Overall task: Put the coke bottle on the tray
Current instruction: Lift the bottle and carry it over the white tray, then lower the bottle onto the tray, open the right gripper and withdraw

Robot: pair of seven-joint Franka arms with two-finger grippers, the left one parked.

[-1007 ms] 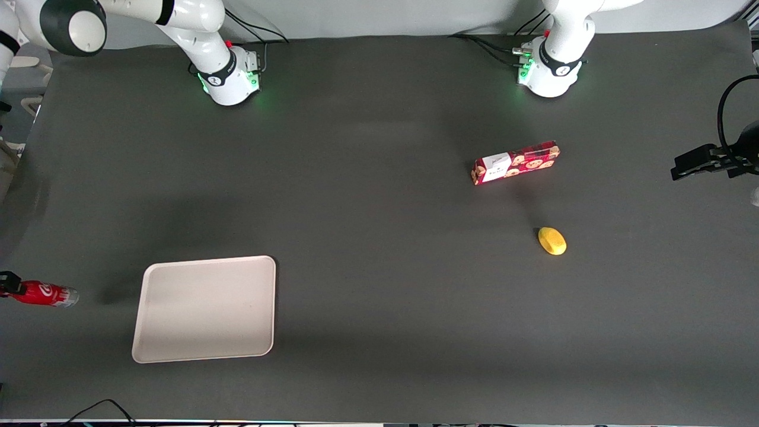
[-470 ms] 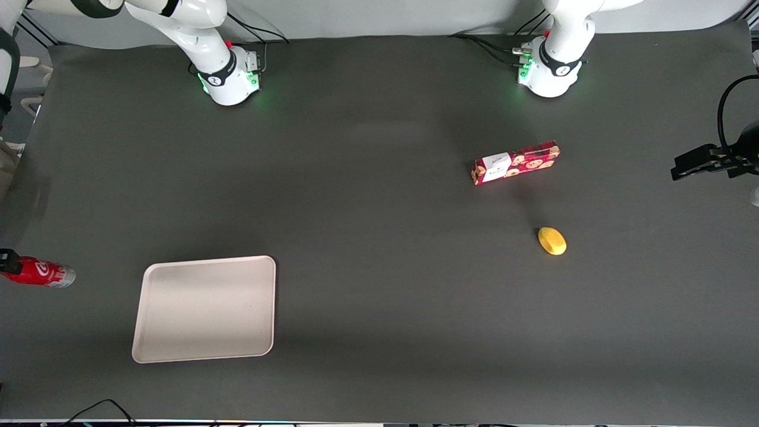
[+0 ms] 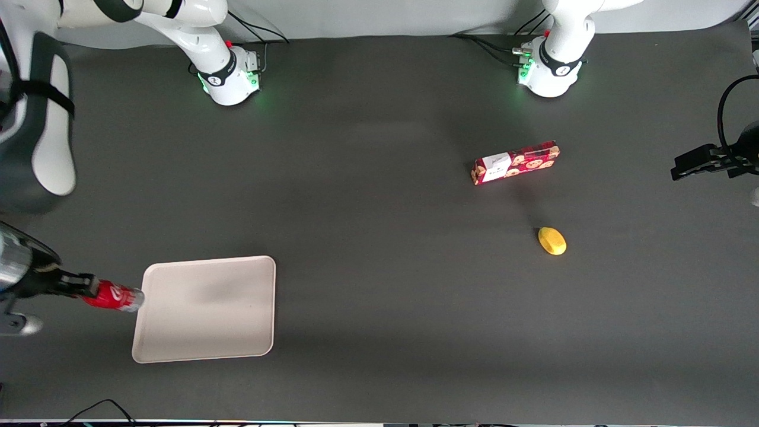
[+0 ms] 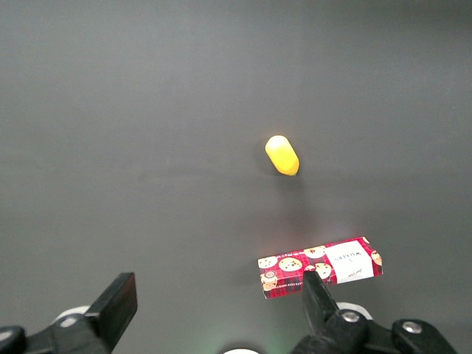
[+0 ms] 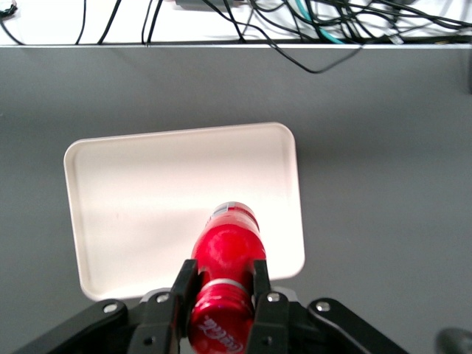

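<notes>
My right gripper (image 3: 89, 287) (image 5: 221, 284) is shut on the neck of the coke bottle (image 3: 114, 297) (image 5: 225, 254), a small red bottle with a silvery base. The bottle hangs in the air, tilted, with its base reaching the edge of the tray (image 3: 204, 308) that faces the working arm's end of the table. In the right wrist view the black fingers (image 5: 183, 286) clamp just below the red cap, and the cream-white tray (image 5: 147, 192) lies under the bottle's base.
A red cookie-patterned box (image 3: 514, 162) (image 4: 321, 268) and a yellow lemon-like object (image 3: 552, 241) (image 4: 282, 155) lie toward the parked arm's end of the table. Cables (image 5: 295, 22) run along the table's front edge.
The gripper has carried the bottle from the table's end toward the tray; its base now reaches the tray's edge. More of the right arm has come into view.
</notes>
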